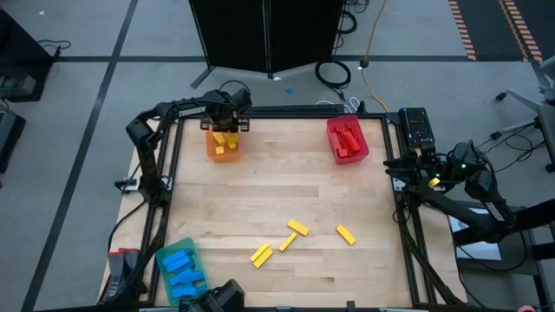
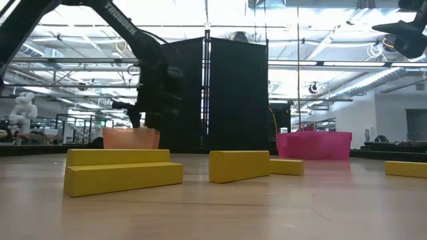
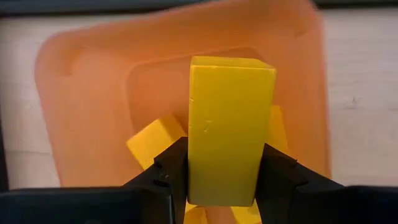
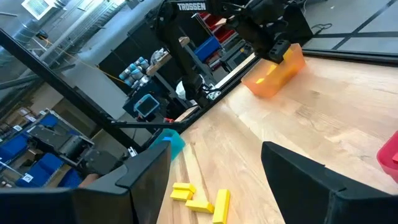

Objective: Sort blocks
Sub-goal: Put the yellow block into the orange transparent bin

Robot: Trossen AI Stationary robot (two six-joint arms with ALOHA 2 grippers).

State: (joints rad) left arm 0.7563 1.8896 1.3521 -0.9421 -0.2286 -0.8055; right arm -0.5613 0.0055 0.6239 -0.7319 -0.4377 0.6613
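Over the orange tray (image 1: 222, 144) at upper left, the left gripper (image 3: 224, 186) pinches a yellow block (image 3: 229, 134); right gripper (image 4: 214, 168) idles, jaws spread.

A light wooden surface (image 1: 277, 199) with a dark frame carries three plastic trays. An orange tray (image 1: 223, 144) sits near the far left corner, a red tray (image 1: 348, 141) near the far right corner, and a teal-green tray (image 1: 180, 265) at the near left edge. Behind the surface stands a tall black cabinet (image 1: 267, 33) on a grey floor (image 1: 78, 69), with a coiled black cable (image 1: 333, 73) and a yellow cable (image 1: 373, 35) lying beside it.
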